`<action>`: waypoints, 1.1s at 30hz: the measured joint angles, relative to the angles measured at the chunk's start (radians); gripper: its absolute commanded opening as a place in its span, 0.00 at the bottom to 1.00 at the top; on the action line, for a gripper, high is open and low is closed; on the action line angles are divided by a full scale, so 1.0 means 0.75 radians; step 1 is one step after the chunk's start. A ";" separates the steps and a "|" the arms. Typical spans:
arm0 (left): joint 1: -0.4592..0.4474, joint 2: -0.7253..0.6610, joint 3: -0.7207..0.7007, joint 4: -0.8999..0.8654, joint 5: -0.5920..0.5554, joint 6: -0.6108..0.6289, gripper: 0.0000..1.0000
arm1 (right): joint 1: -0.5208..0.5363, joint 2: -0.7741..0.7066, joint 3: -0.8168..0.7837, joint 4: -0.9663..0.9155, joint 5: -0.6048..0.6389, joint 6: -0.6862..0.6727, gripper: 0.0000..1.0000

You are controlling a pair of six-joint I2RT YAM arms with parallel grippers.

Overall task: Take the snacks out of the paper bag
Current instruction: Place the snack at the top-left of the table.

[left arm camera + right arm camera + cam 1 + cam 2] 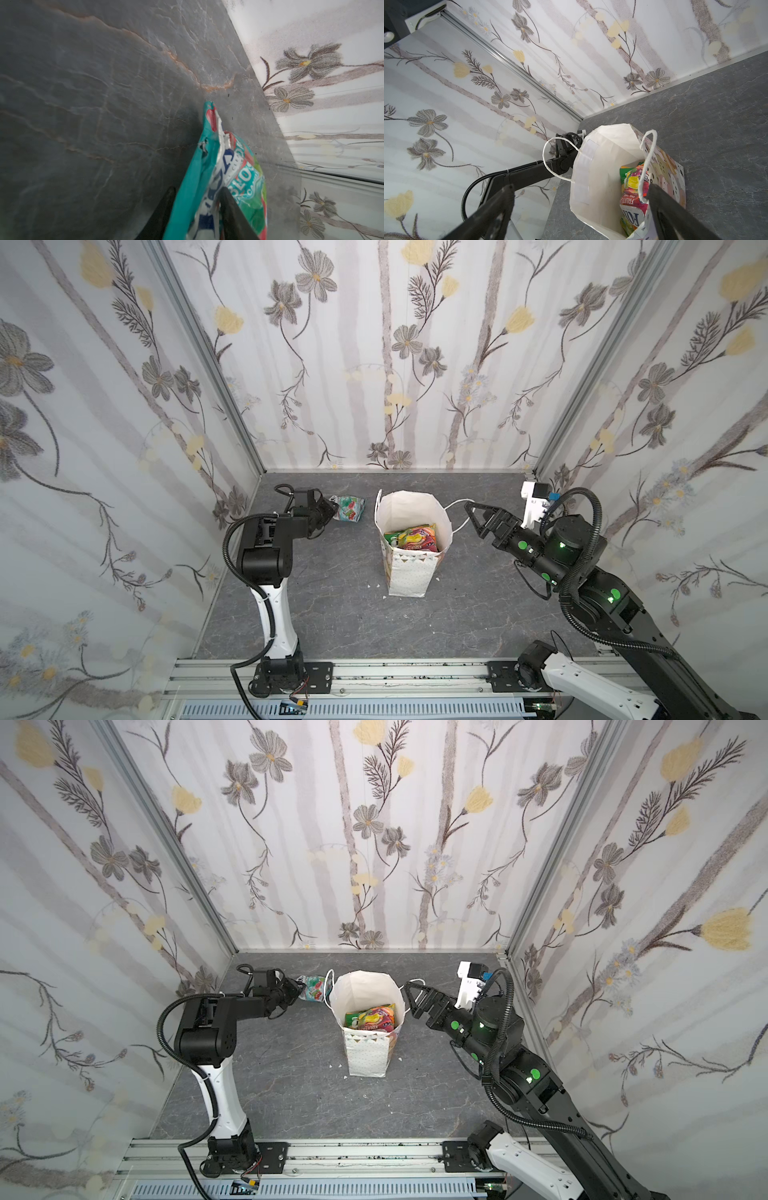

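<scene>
Two arms are seen over a grey, stone-patterned tabletop [332,614], and the white paper bag [409,574] [368,1058] is stood upright near its middle in both top views, with its mouth open. Several snacks [413,538] [632,193] are seen low inside it; a green-yellow packet and a red-orange one lettered FOX'S are made out in the right wrist view. One teal-pink packet [351,508] [245,172] is found outside the bag, near its left side and toward the back of the tabletop. It is placed between the jaws of the left gripper [328,511] [197,189]. In the left wrist view the jaws are parted with the crumpled packet filling the gap, and whether it is pinched or let go cannot be told. The right gripper [473,518] [581,187] is held beside the bag's right wall at rim height, with its jaws spread wide and nothing clamped. The white cord handle [457,506] on that side is looped just beside them.
</scene>
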 measured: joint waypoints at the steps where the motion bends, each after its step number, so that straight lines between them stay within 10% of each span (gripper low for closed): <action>1: 0.000 -0.019 0.001 -0.035 -0.026 0.023 0.55 | -0.001 0.006 0.007 -0.008 -0.001 -0.001 1.00; 7: 0.000 -0.127 0.011 -0.245 -0.167 0.124 0.81 | -0.001 0.047 0.063 -0.046 0.006 -0.008 0.99; 33: -0.157 -1.258 -0.020 -0.583 -0.023 0.323 1.00 | 0.189 0.795 0.883 -0.505 0.032 -0.428 0.89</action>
